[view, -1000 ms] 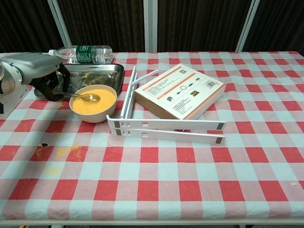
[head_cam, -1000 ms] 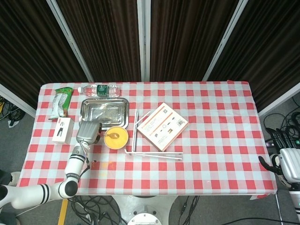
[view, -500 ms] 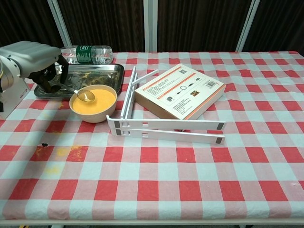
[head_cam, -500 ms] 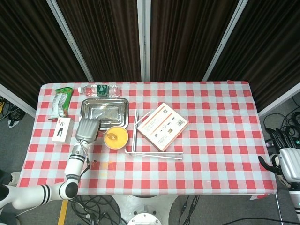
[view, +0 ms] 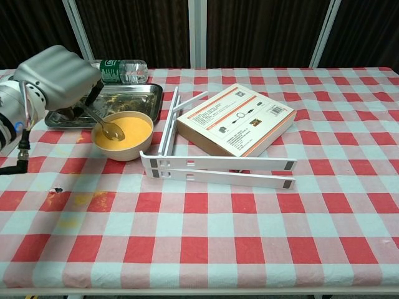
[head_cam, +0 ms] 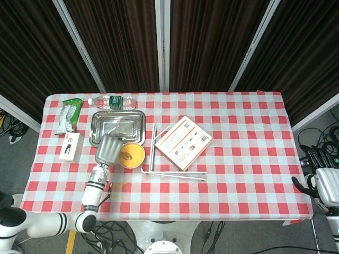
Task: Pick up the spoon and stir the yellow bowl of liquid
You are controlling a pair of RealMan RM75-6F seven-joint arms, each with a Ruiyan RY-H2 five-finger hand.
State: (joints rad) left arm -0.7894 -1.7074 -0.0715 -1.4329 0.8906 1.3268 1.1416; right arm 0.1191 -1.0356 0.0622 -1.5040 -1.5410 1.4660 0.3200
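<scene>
Your left hand (view: 59,78), pinching the spoon (view: 105,123), had shifted toward the bowl (view: 123,144); right hand (head_cam: 323,182) hung off-table, fingers unclear.

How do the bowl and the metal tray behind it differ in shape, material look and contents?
The bowl is round and deep; the metal tray is rectangular and shallow. The bowl looks matte cream, while the tray is shiny silver. The bowl holds orange-yellow liquid with the spoon dipped in, held by the left hand; the tray shows only smeared residue. Both rest on the checked tablecloth.

Red/white checked table (head_cam: 238,174) w/ dark curtains (head_cam: 122,42) behind, grey floor (head_cam: 26,153), prob. cables at edges.
</scene>
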